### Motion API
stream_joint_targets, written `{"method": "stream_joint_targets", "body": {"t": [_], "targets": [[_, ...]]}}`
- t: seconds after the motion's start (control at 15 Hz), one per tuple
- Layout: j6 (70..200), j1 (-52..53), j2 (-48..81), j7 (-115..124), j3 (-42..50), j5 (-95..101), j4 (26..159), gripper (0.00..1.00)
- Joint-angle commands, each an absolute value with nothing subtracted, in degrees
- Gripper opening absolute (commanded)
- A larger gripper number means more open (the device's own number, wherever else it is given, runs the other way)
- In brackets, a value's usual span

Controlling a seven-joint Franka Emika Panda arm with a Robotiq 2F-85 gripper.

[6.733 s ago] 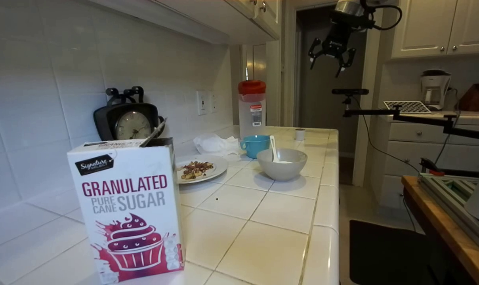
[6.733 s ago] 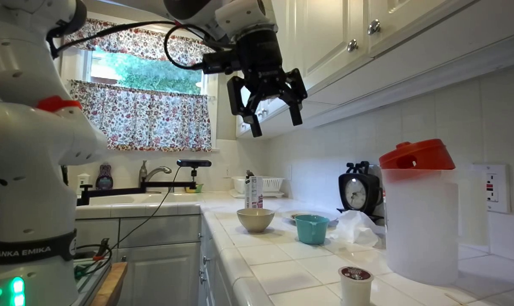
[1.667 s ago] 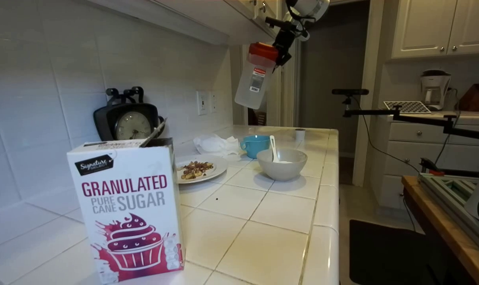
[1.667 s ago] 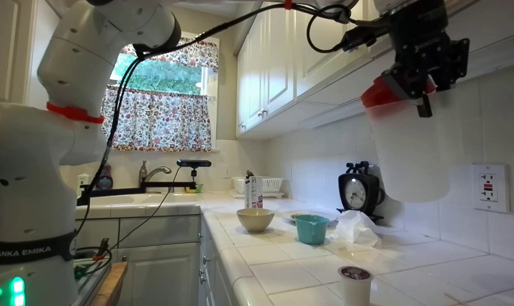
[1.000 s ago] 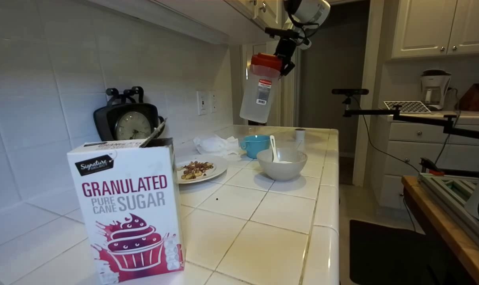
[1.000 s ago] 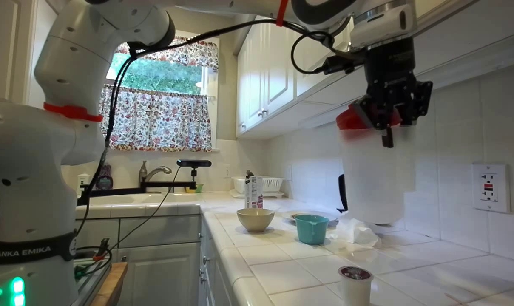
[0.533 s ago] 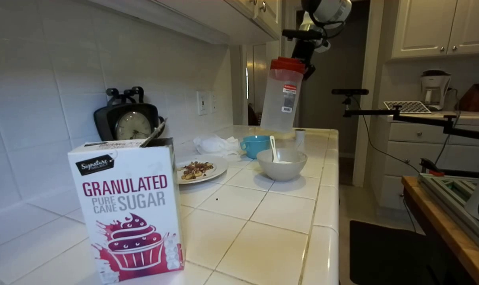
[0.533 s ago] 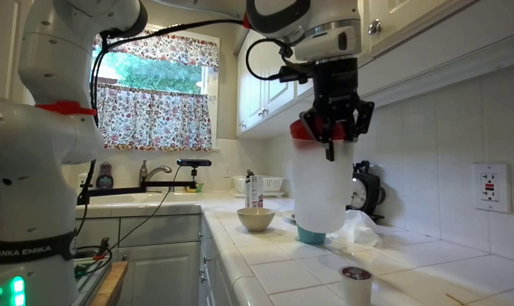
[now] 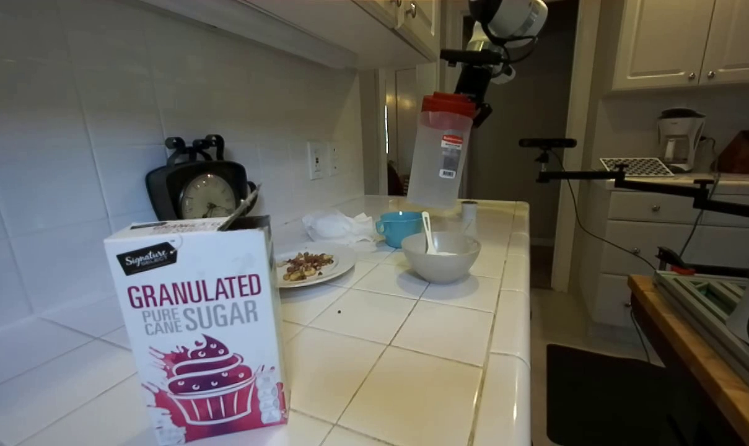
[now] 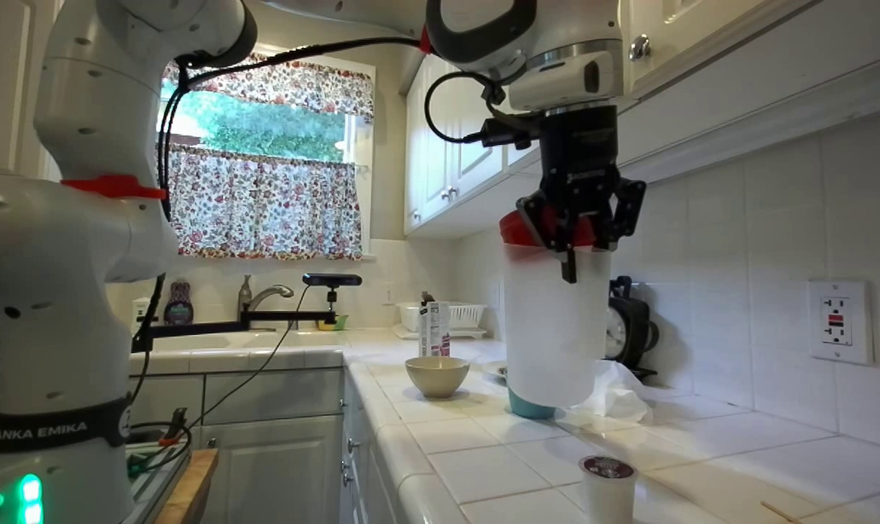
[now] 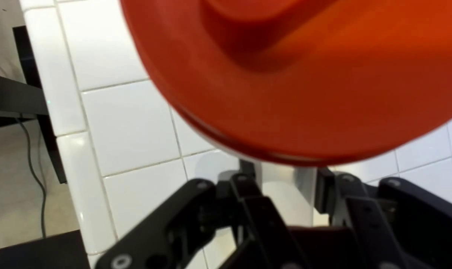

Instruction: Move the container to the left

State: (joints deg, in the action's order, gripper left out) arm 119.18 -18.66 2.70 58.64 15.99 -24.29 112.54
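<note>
Cloudy red-lidded container, hanging tilted below the tool, clamped near its top between partly spread fingers, above the tiled bench

Container: translucent plastic, smooth, frosted-looking; its label smooth and printed. Its red lid: opaque plastic, smooth, soft sheen in wrist view. Pincer: matt black, metal vs plastic can't tell. Table: glossy glazed tile. Sugar box, lower left in an exterior view: smooth printed card. Bowl: smooth, low sheen, material unclear. Turquoise cup: smooth plastic by the look. Crumpled sheet: thin, wrinkled, paper-like. Curtain, upper left in an exterior view: printed cloth, matt. Cabinet knob: polished metal. Faucet: satin metal. Arm shell: smooth, semi-gloss. Bench edge, lower right in an exterior view: wood.
</note>
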Motion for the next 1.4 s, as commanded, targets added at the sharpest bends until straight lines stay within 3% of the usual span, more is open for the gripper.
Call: {"method": "stream_joint_targets", "body": {"t": [0.0, 0.8, 1.27, 1.33], "targets": [[120.3, -17.3, 0.6, 59.4, 15.9, -23.3, 115.1, 0.09], [117.7, -13.0, -6.8, 61.1, 11.1, -5.8, 120.5, 0.09], [118.5, -10.9, -11.0, 58.9, 8.0, -4.9, 123.8, 0.09], [117.9, -11.1, -8.7, 60.2, 7.9, -5.2, 121.8, 0.34]]}}
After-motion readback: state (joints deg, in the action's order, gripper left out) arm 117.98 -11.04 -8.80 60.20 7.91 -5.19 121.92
